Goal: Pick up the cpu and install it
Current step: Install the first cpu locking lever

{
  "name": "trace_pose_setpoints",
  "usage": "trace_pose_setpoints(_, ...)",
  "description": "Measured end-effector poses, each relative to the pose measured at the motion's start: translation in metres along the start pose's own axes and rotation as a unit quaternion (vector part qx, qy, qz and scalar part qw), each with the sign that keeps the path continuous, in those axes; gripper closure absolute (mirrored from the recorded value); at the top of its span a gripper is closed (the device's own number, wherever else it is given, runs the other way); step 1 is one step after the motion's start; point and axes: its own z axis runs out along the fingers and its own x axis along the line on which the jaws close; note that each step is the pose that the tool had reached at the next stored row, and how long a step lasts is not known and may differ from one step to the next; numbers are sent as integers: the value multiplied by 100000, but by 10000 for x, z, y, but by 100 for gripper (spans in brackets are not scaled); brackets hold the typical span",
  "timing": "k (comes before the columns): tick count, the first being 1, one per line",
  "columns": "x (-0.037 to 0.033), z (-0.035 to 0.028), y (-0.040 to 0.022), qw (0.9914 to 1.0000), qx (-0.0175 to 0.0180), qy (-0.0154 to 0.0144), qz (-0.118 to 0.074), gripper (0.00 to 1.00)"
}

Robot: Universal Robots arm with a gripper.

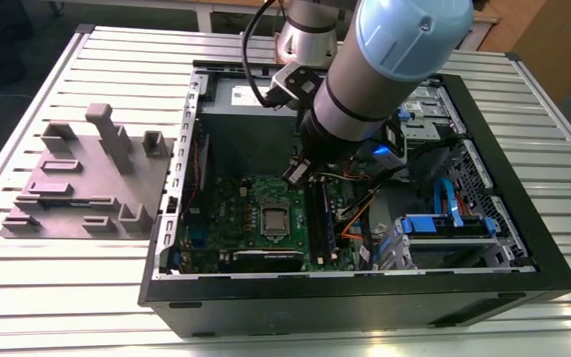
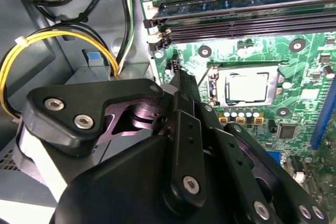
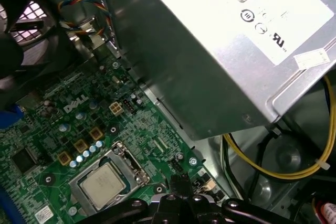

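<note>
The cpu [image 1: 276,219] lies flat in the metal-framed socket of the green motherboard [image 1: 228,212], inside the open computer case [image 1: 365,297]. Both wrist views show its silver top, cpu [image 2: 247,86] and cpu [image 3: 103,185], with nothing on it. My gripper [image 1: 297,174] hangs above the board, a little off the socket toward the power supply. Its black fingers meet in one narrow tip, gripper [image 2: 177,77], and hold nothing. That tip, gripper [image 3: 178,183], sits beside the socket's corner, apart from the cpu.
A grey block tray [image 1: 77,186] stands on the slatted table at the exterior view's left. Close around the arm are the power supply [image 3: 210,51], memory slots [image 2: 236,19], yellow cables [image 2: 31,45] and a drive cage [image 1: 444,230] with blue parts.
</note>
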Motion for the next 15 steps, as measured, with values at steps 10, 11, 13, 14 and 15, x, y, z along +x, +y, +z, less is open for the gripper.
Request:
trace_pose_setpoints(10, 80, -26, -60, 100000, 46, -18, -83, 89)
trace_pose_setpoints(11, 86, -27, -64, 100000, 86, -39, -182, 89)
trace_pose_setpoints(13, 101, -32, -76, 99999, 132, -33, -420, 89)
trace_pose_setpoints(14, 108, -34, -81, 99998, 153, -32, -548, 89)
trace_pose_setpoints(15, 114, -35, -85, 99997, 196, -39, -727, 89)
